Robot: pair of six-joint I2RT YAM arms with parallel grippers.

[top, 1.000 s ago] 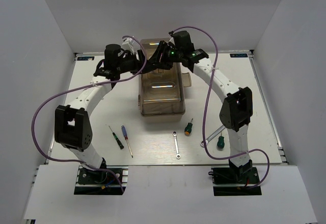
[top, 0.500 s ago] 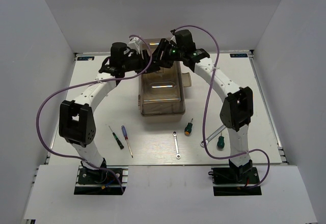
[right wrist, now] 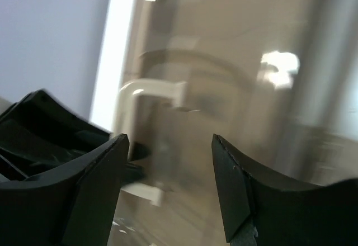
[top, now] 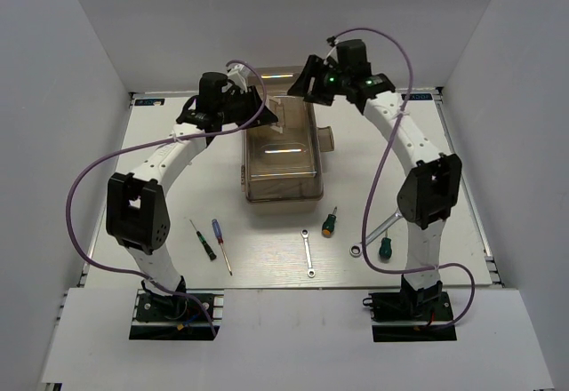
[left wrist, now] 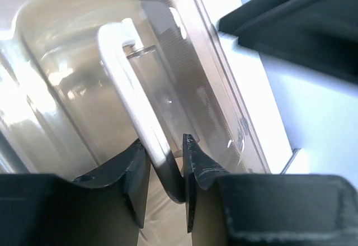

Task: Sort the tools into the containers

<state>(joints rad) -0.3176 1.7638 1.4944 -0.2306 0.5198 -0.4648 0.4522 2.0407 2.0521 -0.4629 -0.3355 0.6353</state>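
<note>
Pinching white handle [left wrist: 127,86]: left end effector [left wrist: 164,146]; right end effector [right wrist: 168,141] lifted away, wide.

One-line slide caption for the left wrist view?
Left gripper pinches the white handle on the translucent brown lid.

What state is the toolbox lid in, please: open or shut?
Shut: the translucent brown lid lies flat over the toolbox, with the left gripper closed around its white handle.
</note>
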